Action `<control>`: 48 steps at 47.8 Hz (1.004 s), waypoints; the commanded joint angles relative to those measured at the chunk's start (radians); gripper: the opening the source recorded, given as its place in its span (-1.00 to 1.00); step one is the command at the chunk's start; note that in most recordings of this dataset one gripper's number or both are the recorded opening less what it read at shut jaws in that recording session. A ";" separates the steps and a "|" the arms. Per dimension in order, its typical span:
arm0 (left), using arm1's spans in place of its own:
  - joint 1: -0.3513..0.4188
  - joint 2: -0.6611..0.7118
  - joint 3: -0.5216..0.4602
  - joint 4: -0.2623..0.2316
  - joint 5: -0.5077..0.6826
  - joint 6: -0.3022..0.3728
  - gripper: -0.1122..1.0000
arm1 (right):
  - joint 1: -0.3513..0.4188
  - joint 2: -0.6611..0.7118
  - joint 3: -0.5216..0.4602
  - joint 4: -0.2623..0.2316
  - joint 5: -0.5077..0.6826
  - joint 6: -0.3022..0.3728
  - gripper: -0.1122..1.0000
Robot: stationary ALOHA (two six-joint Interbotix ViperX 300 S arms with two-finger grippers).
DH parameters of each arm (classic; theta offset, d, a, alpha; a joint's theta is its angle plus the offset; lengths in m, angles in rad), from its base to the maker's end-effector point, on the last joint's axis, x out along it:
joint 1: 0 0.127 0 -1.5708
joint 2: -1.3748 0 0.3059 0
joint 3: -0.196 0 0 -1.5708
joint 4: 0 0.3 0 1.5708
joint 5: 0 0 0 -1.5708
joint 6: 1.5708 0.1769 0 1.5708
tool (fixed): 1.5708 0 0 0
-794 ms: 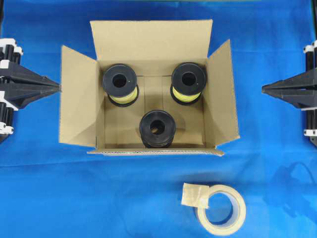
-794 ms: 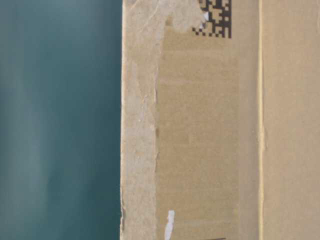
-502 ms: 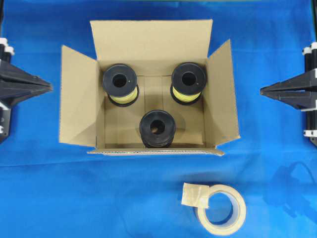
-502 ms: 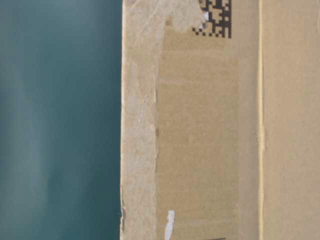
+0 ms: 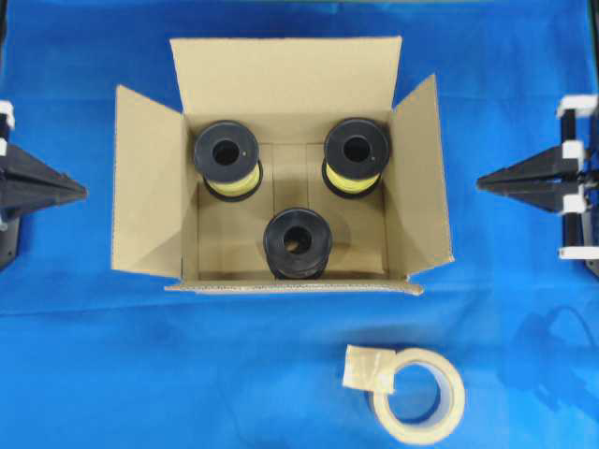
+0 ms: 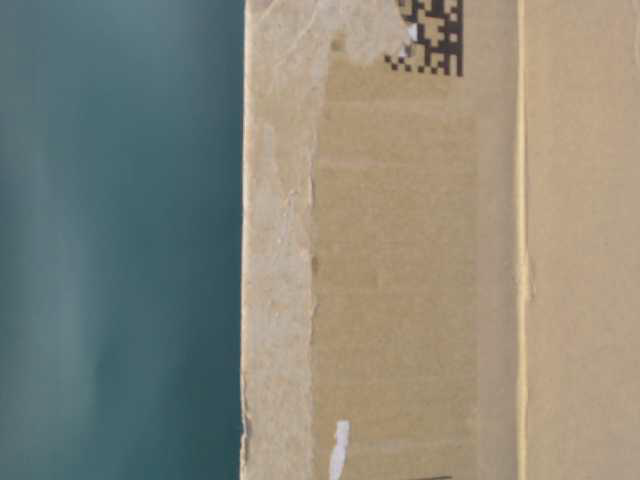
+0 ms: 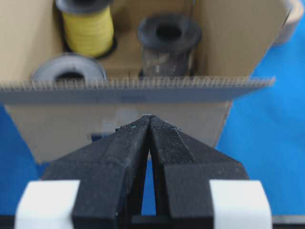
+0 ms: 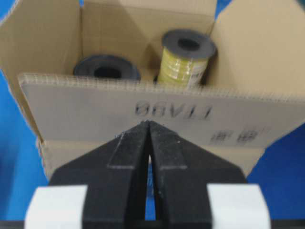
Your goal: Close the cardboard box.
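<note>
The cardboard box sits open in the middle of the blue cloth, all four flaps spread outward. My left gripper is shut and empty, pointing at the left flap with a gap between them. My right gripper is shut and empty too, a little way off the right flap. In the left wrist view the shut tips sit just below the flap's corrugated edge. From the right wrist, the gripper faces the printed flap. The table-level view is mostly filled by the box wall.
Three black spools stand inside the box: two wound with yellow and a dark one. A beige tape roll lies on the cloth in front of the box, toward the right.
My left gripper has drawn back to the left, away from the left flap. My right gripper has shifted left toward the right flap. The box has not moved.
</note>
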 commanded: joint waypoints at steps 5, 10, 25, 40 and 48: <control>0.000 0.054 0.029 0.000 -0.092 -0.006 -0.80 | 0.000 0.094 0.021 0.028 -0.069 0.002 -0.80; 0.000 0.098 0.043 -0.003 -0.117 -0.009 -0.80 | 0.000 0.156 0.031 0.052 -0.112 0.002 -0.80; 0.002 0.184 0.064 -0.003 -0.207 -0.037 -0.80 | -0.002 0.213 0.029 0.057 -0.150 0.002 -0.80; 0.002 0.339 0.041 -0.003 -0.472 -0.032 -0.80 | -0.002 0.331 -0.052 0.055 -0.218 -0.002 -0.80; 0.002 0.512 -0.043 -0.003 -0.555 -0.017 -0.80 | -0.002 0.420 -0.140 0.054 -0.221 -0.009 -0.80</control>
